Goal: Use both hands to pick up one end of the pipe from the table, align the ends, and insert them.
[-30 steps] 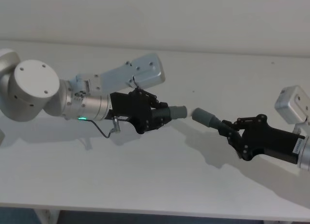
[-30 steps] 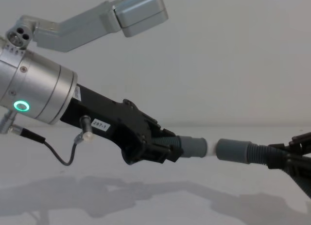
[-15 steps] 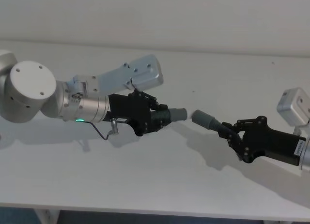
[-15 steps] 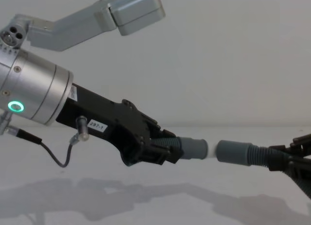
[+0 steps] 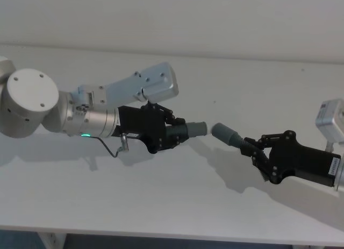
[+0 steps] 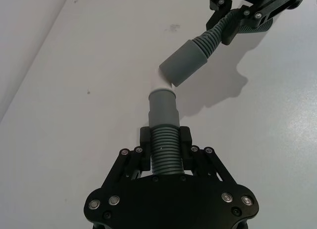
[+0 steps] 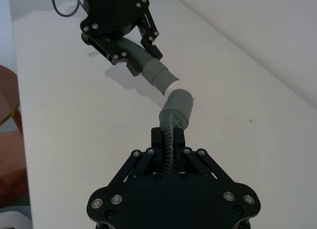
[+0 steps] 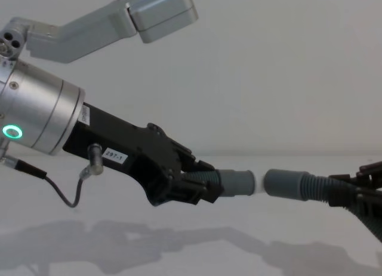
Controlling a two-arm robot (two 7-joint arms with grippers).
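Observation:
Both pipe pieces are held in the air above the white table (image 5: pixel 161 206). My left gripper (image 5: pixel 174 132) is shut on the ribbed part of one piece, whose grey cuff (image 5: pixel 196 128) points right and has a white tip (image 8: pixel 260 182). My right gripper (image 5: pixel 252 150) is shut on the ribbed part of the other piece, with its cuff (image 5: pixel 224 133) pointing left. The two ends face each other across a small gap (image 8: pixel 237 182) (image 8: pixel 283 182). In the left wrist view the right cuff (image 6: pixel 185 62) sits at an angle to the left cuff (image 6: pixel 163 108), slightly off its line.
The left arm's silver wrist with its green ring light (image 8: pixel 11 132) and a loose black cable (image 8: pixel 59 189) hang at the left. A pale wall (image 5: pixel 172 18) stands behind the table. The table's front edge (image 5: pixel 161 235) runs along the bottom.
Both grippers have stayed at about the same height, and the left wrist has drawn a little to the left. The gap between the two cuffs stays about the same.

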